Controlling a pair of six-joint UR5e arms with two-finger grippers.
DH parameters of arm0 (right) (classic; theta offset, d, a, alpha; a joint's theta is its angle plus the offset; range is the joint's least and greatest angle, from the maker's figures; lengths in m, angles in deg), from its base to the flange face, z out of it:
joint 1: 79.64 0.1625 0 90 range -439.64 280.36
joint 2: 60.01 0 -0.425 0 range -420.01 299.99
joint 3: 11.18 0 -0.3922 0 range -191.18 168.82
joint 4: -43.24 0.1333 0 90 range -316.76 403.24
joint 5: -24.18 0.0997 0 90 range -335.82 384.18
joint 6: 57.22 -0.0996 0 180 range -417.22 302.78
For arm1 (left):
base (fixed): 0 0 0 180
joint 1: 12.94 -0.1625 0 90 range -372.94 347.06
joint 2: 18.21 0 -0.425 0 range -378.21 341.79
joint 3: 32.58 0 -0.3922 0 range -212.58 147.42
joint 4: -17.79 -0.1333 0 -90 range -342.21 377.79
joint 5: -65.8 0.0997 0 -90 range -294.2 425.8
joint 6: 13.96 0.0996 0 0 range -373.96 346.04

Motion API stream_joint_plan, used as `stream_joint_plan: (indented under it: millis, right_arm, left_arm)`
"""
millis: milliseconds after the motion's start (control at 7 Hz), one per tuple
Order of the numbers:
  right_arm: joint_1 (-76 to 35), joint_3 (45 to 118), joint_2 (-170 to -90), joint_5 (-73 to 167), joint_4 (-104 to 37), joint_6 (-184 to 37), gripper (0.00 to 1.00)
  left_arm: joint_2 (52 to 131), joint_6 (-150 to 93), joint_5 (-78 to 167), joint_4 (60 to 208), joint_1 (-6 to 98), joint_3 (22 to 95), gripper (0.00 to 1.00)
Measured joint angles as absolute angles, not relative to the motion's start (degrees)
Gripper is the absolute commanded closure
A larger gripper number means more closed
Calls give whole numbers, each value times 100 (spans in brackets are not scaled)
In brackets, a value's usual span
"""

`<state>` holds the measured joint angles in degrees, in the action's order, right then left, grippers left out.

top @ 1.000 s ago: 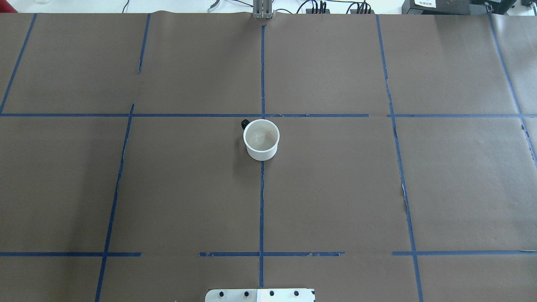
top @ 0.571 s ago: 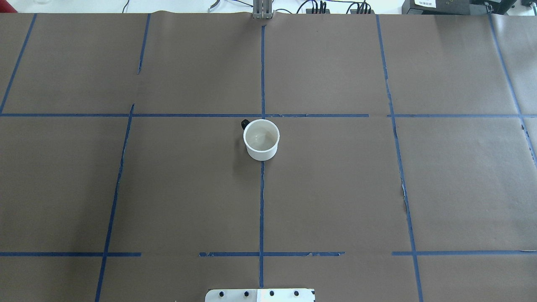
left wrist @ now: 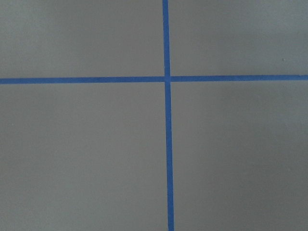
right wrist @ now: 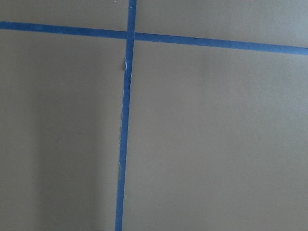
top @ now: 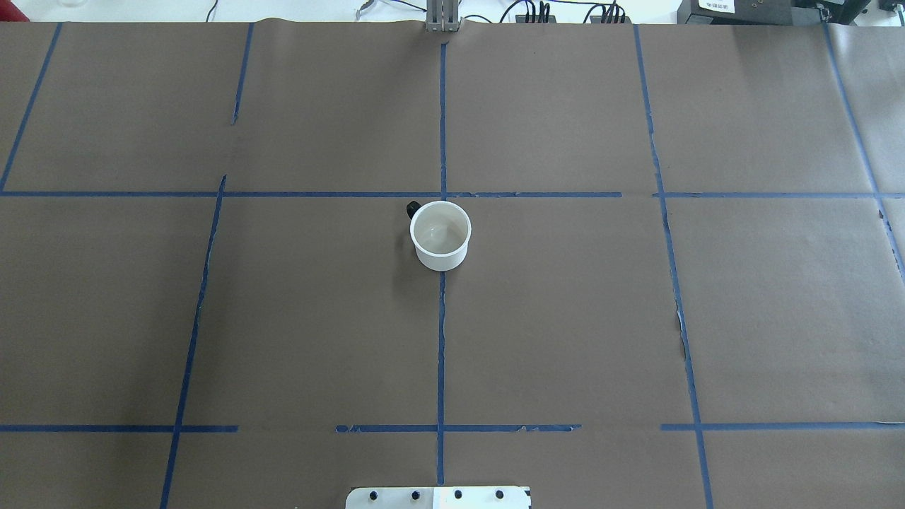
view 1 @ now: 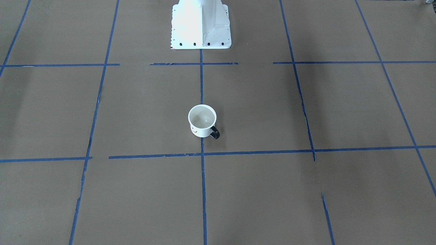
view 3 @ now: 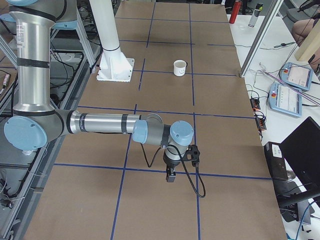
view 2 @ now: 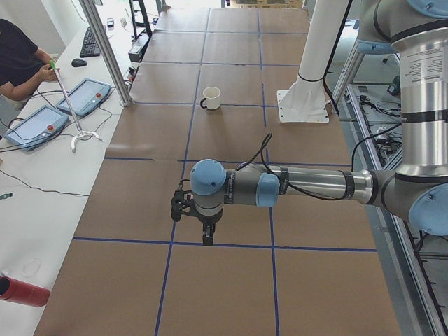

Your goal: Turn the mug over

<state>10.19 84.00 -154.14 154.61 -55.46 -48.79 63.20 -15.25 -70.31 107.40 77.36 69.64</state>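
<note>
The mug point(top: 440, 237) stands upright on the centre tape line point(top: 441, 339), well apart from the left gripper point(view 2: 207, 238) and right gripper point(view 3: 170, 176), whose grip state I cannot tell from these distant side views.

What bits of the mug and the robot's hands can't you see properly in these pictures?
- Smiley face: in the overhead view the mug hides it on its far side. In the front-facing view it is too small to make out.
- Handle: in the overhead view the mug's body mostly hides it.
- Mug's underside: hidden in every view, because the mug stands on it.
- Left gripper and right gripper: they show only in the side views, so open or shut cannot be told.
</note>
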Motion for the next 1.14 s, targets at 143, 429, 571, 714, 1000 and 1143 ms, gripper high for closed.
stream_joint_plan:
  millis: [143, 429, 571, 714, 1000, 1143]
  right_arm:
    - [1019, 8400, -15414, 15461, -5546, -4879, 0]
    - [1019, 8400, -15414, 15461, -5546, -4879, 0]
    - [1018, 8400, -15414, 15461, -5546, -4879, 0]
    - [1019, 8400, -15414, 15461, -5546, -4879, 0]
    - [1019, 8400, -15414, 15461, -5546, -4879, 0]
    - [1019, 8400, -15414, 15461, -5546, -4878, 0]
  left_arm:
    - [6308, -1516, -6986, 10688, 7711, 7014, 0]
    - [6309, -1511, -6962, 10676, 7697, 7133, 0]
    - [6307, -1509, -6960, 10686, 7693, 7160, 0]
    - [6306, -1490, -6958, 10696, 7690, 7150, 0]
    - [6290, -1024, -6968, 10693, 7689, 7054, 0]
    - [6293, -840, -6995, 10682, 7689, 7003, 0]
